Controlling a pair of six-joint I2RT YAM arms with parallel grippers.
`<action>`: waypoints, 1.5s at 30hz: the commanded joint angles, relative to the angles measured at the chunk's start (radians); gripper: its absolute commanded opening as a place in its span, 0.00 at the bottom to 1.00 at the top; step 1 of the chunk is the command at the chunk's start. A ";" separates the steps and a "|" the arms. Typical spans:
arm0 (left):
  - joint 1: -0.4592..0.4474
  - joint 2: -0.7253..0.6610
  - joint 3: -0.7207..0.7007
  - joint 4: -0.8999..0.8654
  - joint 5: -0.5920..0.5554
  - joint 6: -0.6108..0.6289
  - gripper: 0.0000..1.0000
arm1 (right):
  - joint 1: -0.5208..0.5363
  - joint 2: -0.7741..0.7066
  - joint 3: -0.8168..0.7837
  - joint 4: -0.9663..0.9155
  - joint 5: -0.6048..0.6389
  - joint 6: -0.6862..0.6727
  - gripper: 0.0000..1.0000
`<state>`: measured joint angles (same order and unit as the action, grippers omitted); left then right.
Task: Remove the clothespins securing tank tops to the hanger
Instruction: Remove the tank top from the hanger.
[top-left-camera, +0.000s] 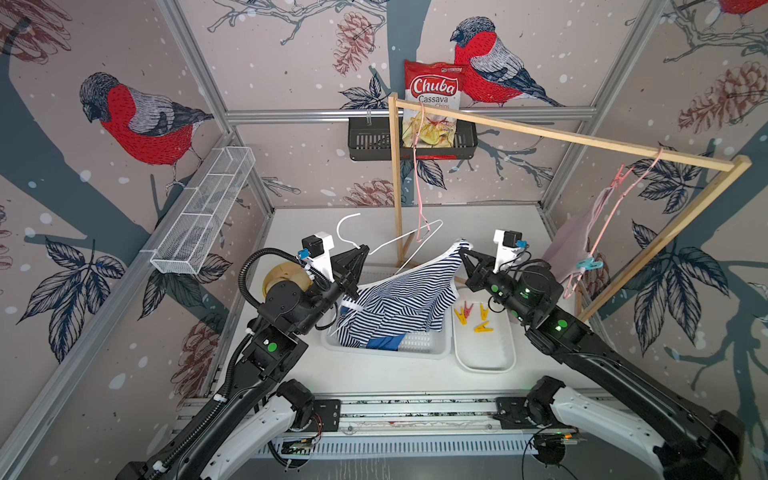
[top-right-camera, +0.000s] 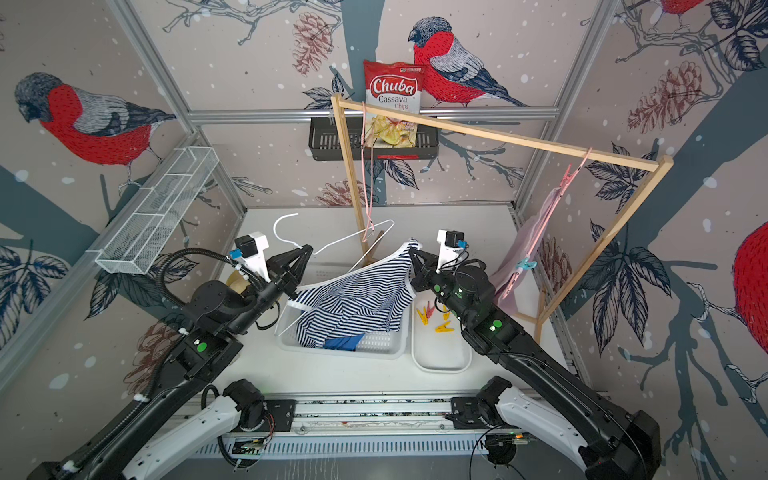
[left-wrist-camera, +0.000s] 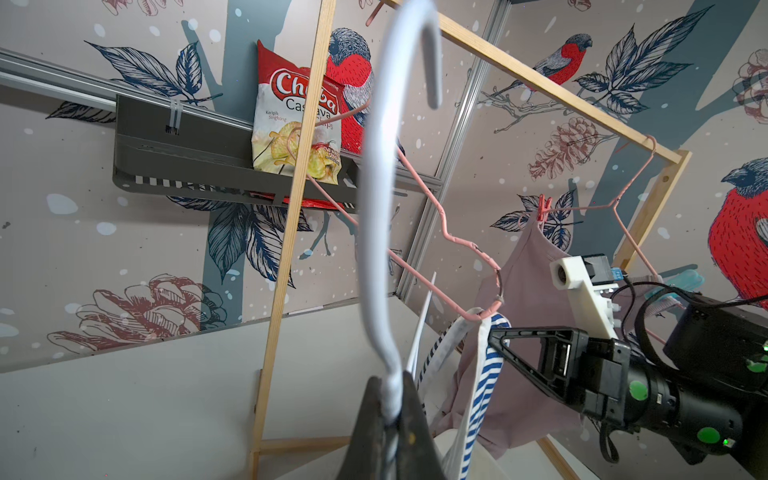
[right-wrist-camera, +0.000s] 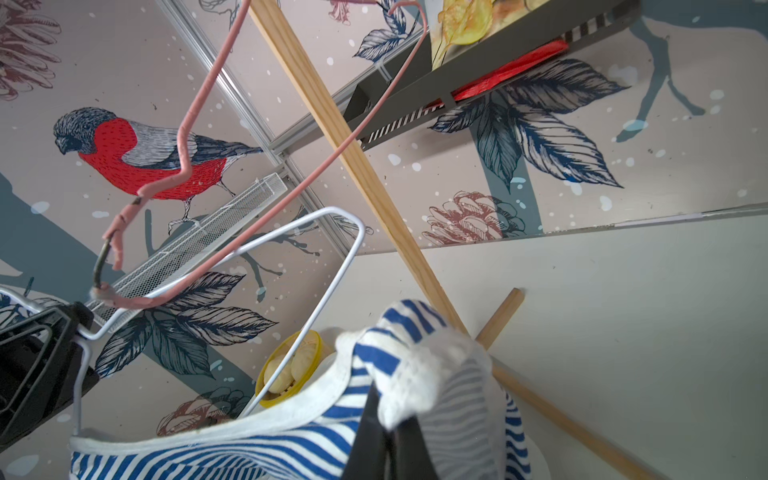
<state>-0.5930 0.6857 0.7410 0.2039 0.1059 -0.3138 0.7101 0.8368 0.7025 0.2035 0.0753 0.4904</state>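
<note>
Both top views look steeply down from high over the near edge of the bench (top-left-camera: 374, 374), nearly identical, taking in everything. Each wrist view sits low and close, angled upward toward the wooden rack (left-wrist-camera: 293, 208); they share the white hanger (left-wrist-camera: 376, 208) and, seemingly, the same striped top (right-wrist-camera: 249, 453).

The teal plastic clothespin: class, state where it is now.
In both top views the teal plastic clothespin sits on the right, clipped to the pale mauve tank top hanging from the wooden rack.
</note>
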 joint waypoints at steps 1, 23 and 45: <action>-0.001 -0.012 0.005 0.003 0.016 0.026 0.00 | -0.023 -0.028 -0.029 0.083 0.074 0.071 0.00; -0.002 0.138 0.133 -0.024 0.035 0.035 0.00 | 0.340 -0.050 -0.237 -0.051 0.352 0.020 0.63; 0.000 0.233 0.188 -0.018 0.060 -0.024 0.00 | 0.625 0.299 0.137 0.175 0.291 -0.599 0.83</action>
<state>-0.5934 0.9146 0.9146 0.1467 0.1558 -0.3183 1.3342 1.0912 0.7902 0.3016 0.4644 0.0021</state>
